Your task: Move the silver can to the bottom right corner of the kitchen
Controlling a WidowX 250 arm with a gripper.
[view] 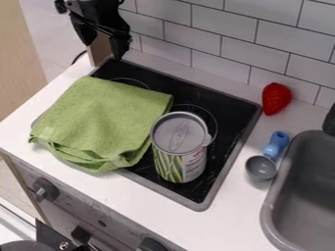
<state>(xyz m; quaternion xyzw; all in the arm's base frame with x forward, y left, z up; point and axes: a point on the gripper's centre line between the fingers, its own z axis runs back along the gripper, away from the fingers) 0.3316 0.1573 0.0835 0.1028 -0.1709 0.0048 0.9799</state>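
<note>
1. Knobs line the stove's front, nearest the camera. A can carried low past the near edge could knock them.
2. Can: upright on the stove, right of the cloth. It is wide and appears smooth-sided; a shallow or off-centre grasp would likely let it slip or tip.
3. Gripper: above the far left corner, fingers parted, holding nothing. Judged step: approach the can. Too low a path could snag the cloth's folds.
4. Cloth: its right edge lies close against the can; contact cannot be confirmed. A finger lowered on that side may pinch fabric and drag it along.
5. Stove rim: raised. Sliding the can near and right risks catching its base and toppling it; lifting appears safer.
6. Scoop: on the counter beside the sink. A wide swing right could push it in.
7. Near right counter: narrow beside the sink. Late release or overshoot could drop the can into the basin.
</note>
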